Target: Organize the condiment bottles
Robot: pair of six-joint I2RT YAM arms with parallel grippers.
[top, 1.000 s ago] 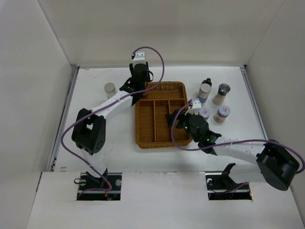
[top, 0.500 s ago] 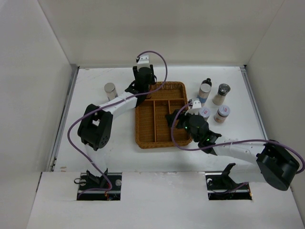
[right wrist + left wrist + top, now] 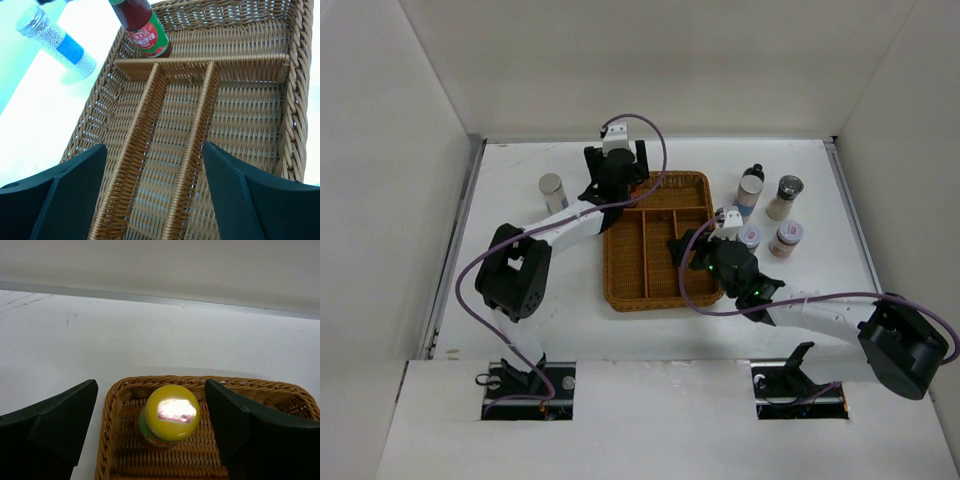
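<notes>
robot lab: bare white-walled test table [image 3: 570,320]

On the white surface [image 3: 510,165], the wicker tray [image 3: 645,272] fills mid-frame, with the left hand [image 3: 615,172] at its upper-left corner, the right hand [image 3: 685,256] at its right edge, a silver-lidded cylinder [image 3: 552,186] to the left and five bottles [image 3: 748,192] to the right.

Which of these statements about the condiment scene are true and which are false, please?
1. The red sauce bottle stands inside the wicker tray. True.
2. The left gripper is shut on the yellow cap. False: it is open, with its fingers on either side of the cap and apart from it.
3. The right gripper holds a jar. False: it is open and empty above the tray.
4. A silver-lidded cylinder stands outside the tray, on its left. True.
</notes>
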